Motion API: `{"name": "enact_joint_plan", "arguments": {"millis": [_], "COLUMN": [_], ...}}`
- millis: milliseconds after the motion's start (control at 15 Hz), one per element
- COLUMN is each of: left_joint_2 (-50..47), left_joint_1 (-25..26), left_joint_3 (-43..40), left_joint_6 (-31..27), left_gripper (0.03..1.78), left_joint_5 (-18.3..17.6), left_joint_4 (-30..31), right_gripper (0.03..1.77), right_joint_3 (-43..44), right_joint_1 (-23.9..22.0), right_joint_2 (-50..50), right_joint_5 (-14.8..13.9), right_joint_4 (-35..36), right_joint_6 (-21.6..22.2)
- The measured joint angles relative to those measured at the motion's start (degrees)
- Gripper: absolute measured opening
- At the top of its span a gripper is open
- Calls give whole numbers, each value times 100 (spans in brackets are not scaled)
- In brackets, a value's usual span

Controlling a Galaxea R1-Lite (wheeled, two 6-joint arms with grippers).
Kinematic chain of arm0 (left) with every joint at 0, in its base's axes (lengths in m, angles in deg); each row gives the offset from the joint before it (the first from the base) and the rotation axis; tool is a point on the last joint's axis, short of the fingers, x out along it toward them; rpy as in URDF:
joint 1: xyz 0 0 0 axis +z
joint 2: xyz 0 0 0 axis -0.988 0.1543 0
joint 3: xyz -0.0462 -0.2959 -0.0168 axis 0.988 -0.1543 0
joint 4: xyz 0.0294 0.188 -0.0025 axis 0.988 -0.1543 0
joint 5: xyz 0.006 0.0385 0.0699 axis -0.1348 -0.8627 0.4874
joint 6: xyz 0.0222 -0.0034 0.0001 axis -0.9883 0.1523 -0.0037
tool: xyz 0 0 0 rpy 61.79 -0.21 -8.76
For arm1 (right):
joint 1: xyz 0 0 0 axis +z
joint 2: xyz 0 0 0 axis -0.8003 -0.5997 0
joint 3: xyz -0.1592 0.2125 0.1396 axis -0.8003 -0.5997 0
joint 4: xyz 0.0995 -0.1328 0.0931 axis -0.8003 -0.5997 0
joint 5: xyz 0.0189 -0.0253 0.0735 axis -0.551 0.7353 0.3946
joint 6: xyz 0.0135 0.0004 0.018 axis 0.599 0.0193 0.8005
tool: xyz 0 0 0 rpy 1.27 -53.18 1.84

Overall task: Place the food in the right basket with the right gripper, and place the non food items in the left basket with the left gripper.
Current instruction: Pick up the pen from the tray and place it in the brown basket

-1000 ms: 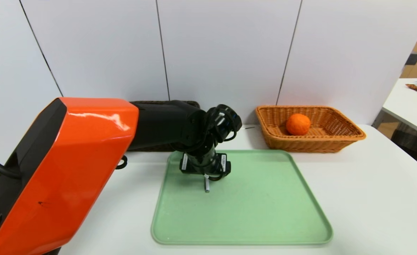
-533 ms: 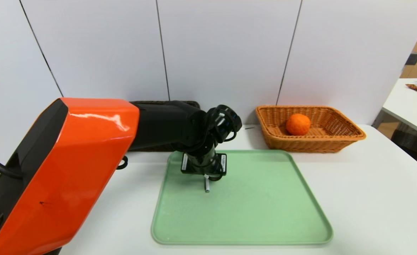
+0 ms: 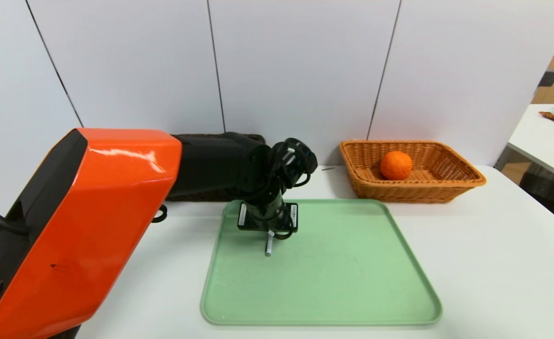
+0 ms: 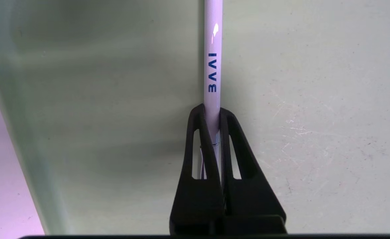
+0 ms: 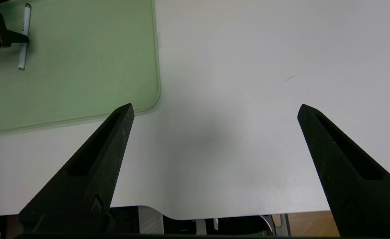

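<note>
Left gripper (image 4: pixel 211 111) clamped on white pen (image 4: pixel 213 59), resting on green tray (image 3: pixel 352 282). Right gripper (image 5: pixel 215 109) parked beside tray, fingers wide apart. Risk: thin, glossy barrel, likely to pivot or slip during lift.

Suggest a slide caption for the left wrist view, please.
Left gripper shut on white pen over green tray.

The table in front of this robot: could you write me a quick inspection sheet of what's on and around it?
Surface: white table with green tray.
Job's things: white pen on tray; orange in wicker basket; dark basket mostly hidden behind the arm.
Clutter: nothing seen.
Grippers: left tool shut on the pen; right tool open above bare table.
Cables: black loops at left wrist.
Surroundings: white wall panels; side table.
</note>
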Motion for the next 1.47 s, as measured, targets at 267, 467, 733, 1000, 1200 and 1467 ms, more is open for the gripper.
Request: {"name": "enact_joint_plan", "arguments": {"millis": [267,467,733,1000,1200,1467], "left_joint_2": [-106,-422,-889,-1252,-1442,-1663], "left_joint_1": [-13,-215,-683,-884,-686,-184], "left_joint_3": [0,0,0,0,0,2], "left_joint_6": [-23,-78,-119,-488,-783,-816], "left_gripper": [7,7,7,7,7,7], "left_joint_5": [5,-59,-185,344,844,920], "left_joint_4": [-78,-419,-581,49,728,859], "right_gripper": [170,170,170,170,170,170], "right_joint_3": [7,7,7,-28,-63,-39], "right_joint_1": [2,0,-5,-5,-6,-6], "right_joint_2": [59,89,122,205,265,279], "right_joint_5": [0,-1,-6,-9,-15,-50], "right_joint_4": [-13,-11,-20,-61,-66,-50], "right_joint_6": [-2,0,-2,6,17,17]}}
